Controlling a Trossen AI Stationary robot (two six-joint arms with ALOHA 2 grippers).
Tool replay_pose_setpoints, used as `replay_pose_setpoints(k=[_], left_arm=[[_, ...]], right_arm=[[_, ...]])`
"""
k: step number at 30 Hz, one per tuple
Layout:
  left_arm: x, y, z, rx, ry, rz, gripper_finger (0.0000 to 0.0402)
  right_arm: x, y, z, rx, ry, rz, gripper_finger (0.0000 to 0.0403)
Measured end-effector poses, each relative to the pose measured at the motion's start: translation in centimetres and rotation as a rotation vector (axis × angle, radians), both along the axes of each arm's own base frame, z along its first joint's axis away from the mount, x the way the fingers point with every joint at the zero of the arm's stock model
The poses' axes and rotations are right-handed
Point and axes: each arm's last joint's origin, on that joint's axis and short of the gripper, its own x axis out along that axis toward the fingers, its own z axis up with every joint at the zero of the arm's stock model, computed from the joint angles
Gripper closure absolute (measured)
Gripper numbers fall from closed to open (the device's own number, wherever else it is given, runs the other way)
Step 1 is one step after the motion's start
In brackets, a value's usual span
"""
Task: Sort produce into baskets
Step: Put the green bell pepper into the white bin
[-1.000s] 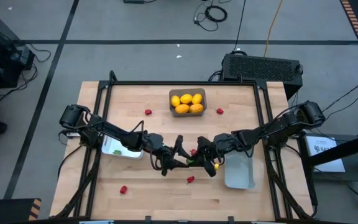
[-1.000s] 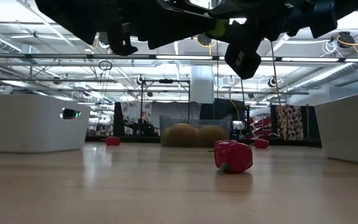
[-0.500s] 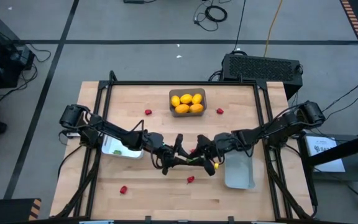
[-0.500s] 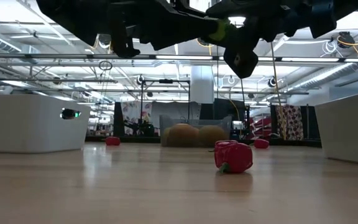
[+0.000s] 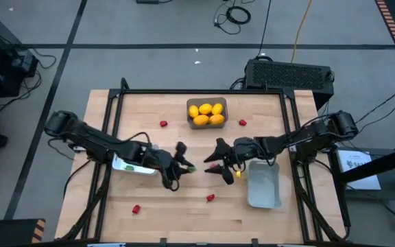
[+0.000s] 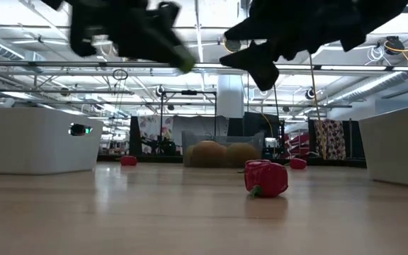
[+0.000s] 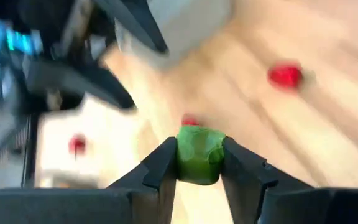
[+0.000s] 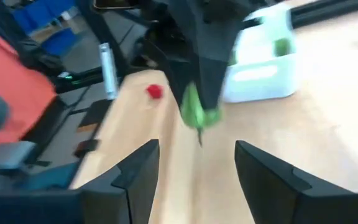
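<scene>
Pinching a small, lumpy green piece between its dark fingers, the left gripper hangs above the middle of the pale wooden surface. Opposite, the right gripper is spread wide and empty. Smooth yellow and orange fruits fill the dark basket at the far edge.
</scene>
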Motion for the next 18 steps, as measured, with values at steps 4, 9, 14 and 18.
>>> replay_pose_setpoints(k=[4, 9, 14, 18], left_arm=[[-3.0, 0.4, 1.1, -0.062, 0.133, 0.153, 0.0289], [-6.9, 1.5, 1.4, -0.229, 0.344, 0.414, 0.0289], [-9.5, 2.2, 1.6, -0.380, 0.457, 0.674, 0.0290], [-11.0, 2.7, 1.4, -0.404, 0.544, 0.839, 0.0290]], right_arm=[[0.2, -1.3, 0.0, -0.059, -0.012, -0.027, 0.0202], [0.1, -2.0, -0.3, -0.113, 0.005, -0.031, 0.0202], [0.0, -2.0, -0.6, -0.121, 0.045, -0.028, 0.0202], [0.0, -2.0, -0.7, -0.122, 0.055, -0.027, 0.0202]])
